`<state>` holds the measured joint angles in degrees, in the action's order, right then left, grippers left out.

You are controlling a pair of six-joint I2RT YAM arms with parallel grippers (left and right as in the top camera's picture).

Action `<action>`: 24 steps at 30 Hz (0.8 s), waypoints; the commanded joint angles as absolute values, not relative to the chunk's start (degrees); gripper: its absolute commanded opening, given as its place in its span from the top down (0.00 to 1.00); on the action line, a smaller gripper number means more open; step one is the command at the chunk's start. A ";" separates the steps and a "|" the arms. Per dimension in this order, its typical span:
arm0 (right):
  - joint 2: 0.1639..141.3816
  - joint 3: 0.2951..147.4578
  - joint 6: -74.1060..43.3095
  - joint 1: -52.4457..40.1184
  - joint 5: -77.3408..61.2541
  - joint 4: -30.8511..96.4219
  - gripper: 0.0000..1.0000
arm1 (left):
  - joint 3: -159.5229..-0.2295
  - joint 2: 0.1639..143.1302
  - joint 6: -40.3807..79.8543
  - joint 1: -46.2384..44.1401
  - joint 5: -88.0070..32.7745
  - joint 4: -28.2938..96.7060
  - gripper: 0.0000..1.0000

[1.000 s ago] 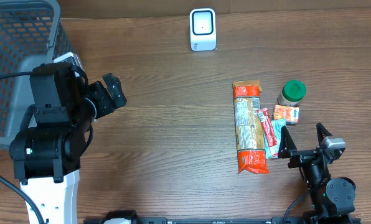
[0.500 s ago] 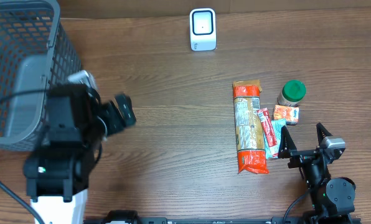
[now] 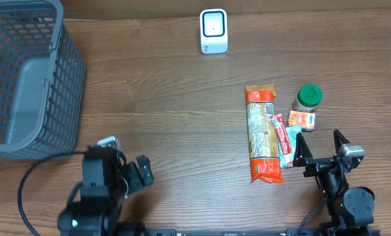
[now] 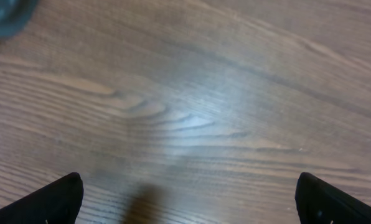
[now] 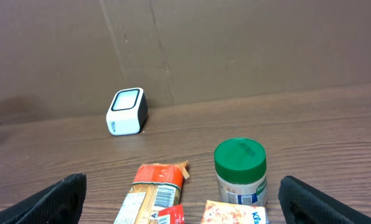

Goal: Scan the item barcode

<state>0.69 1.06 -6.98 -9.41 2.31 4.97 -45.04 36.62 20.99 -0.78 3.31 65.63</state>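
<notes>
Looking from overhead, the right tool (image 3: 319,141) sits with jaws wide apart and empty. The pasta packet (image 3: 262,134) is just ahead to its left and the scanner (image 3: 213,31) is far beyond. I'd grab the packet across its narrow width, keeping the barcode uncovered and facing the scanner window. The left tool (image 3: 126,158), also spread and empty, hangs well apart from all that.

Left wrist view: only blurry bare tabletop (image 4: 192,93).

Right wrist view: the packet's lower half is cut off, but what looks like a barcode shows on its label.

Wood table (image 3: 182,98) w/ basket (image 3: 67,85), scanner (image 3: 214,31), pasta pkg (image 3: 262,134), jar (image 3: 308,98), box (image 3: 301,120), sachet (image 3: 284,139).
</notes>
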 commanded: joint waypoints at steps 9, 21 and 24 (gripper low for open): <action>0.16 0.45 -6.57 -9.19 2.02 4.62 0.00 | -37.58 20.95 20.34 -1.13 2.46 44.10 0.00; 0.16 0.45 -6.57 -9.19 2.02 4.62 0.00 | -23.70 6.39 20.38 -1.17 -1.54 6.85 0.00; 0.16 0.45 -6.57 -9.19 2.02 4.62 0.00 | -19.46 3.44 20.38 -1.21 -1.52 0.27 0.00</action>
<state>0.69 1.06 -7.01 -9.41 2.31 4.95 -23.38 6.37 20.97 -0.78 -0.67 4.19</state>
